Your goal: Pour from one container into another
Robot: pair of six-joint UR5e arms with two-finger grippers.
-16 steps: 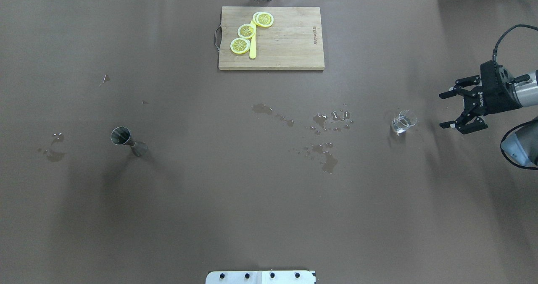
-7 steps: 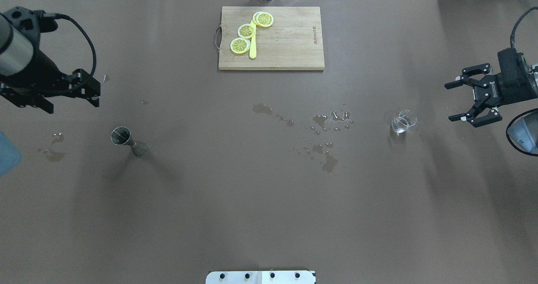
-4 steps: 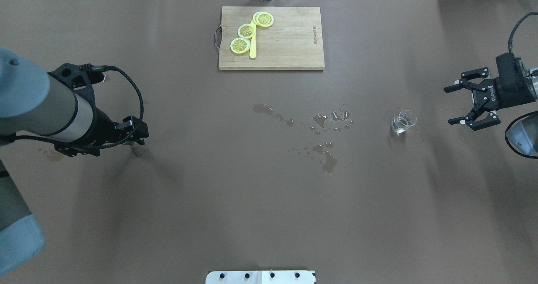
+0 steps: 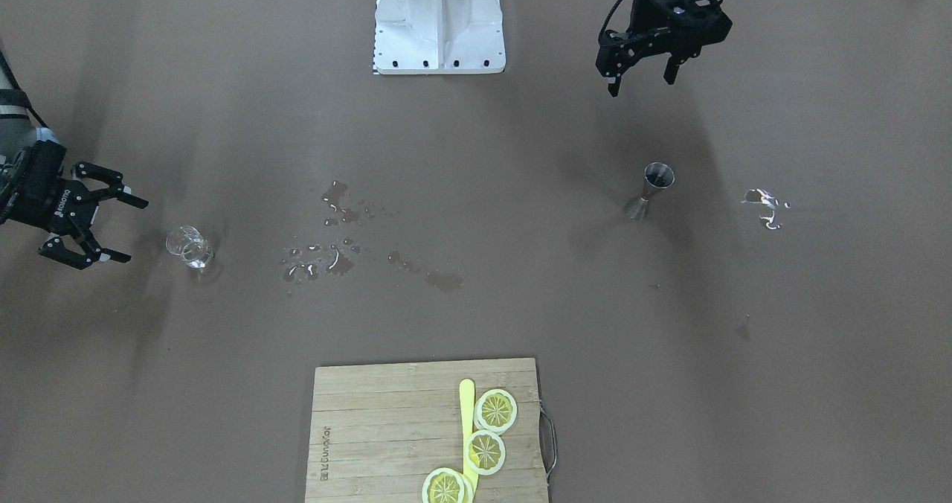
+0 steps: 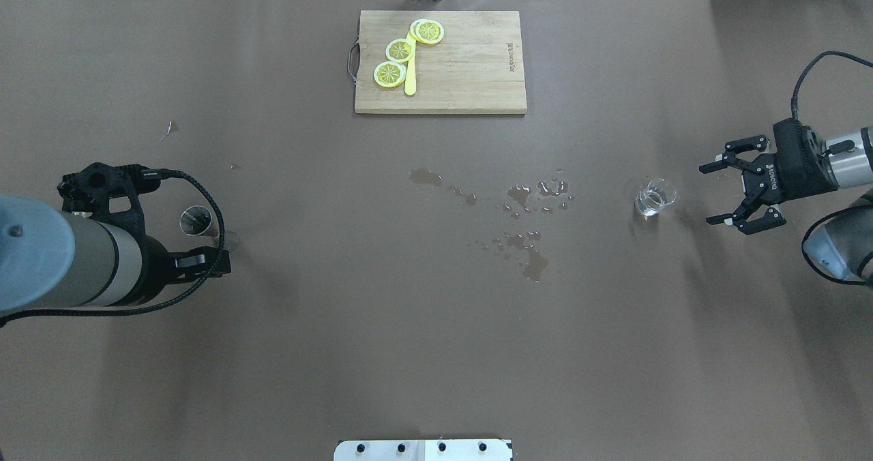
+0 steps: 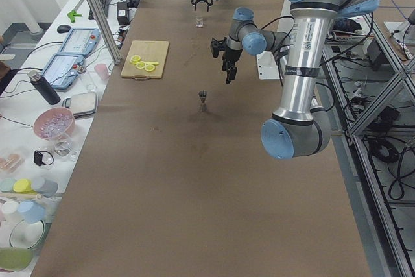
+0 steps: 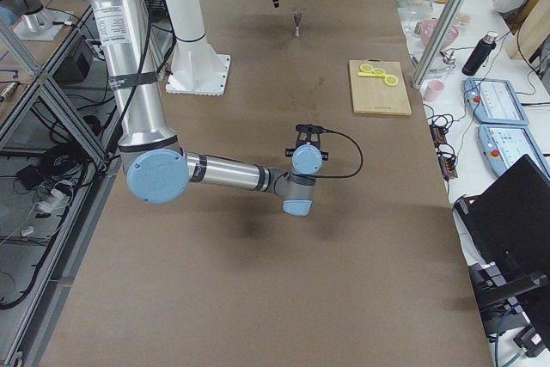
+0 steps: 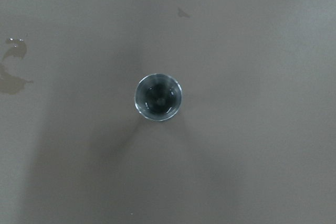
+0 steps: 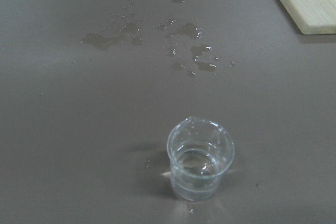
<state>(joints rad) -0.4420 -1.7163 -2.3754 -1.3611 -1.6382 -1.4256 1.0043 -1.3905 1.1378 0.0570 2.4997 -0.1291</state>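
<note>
One glass tumbler (image 5: 655, 198) stands upright at table right, with a little clear liquid inside. The right gripper (image 5: 706, 195) is near it, jaws wide, holding nothing. One steel jigger (image 4: 654, 187) stands upright at left. The left gripper (image 4: 639, 85) hangs above it, jaws apart, empty. Scattered puddles (image 5: 528, 205) lie between the vessels. One cutting board (image 5: 470, 72) with three lemon slices (image 5: 400, 50) lies at the far edge.

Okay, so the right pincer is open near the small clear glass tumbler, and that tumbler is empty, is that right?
Not quite. The right pincer is open near the small clear glass tumbler, but the tumbler is not empty: the right wrist-mounted view shows clear liquid standing in its lower part.
</note>
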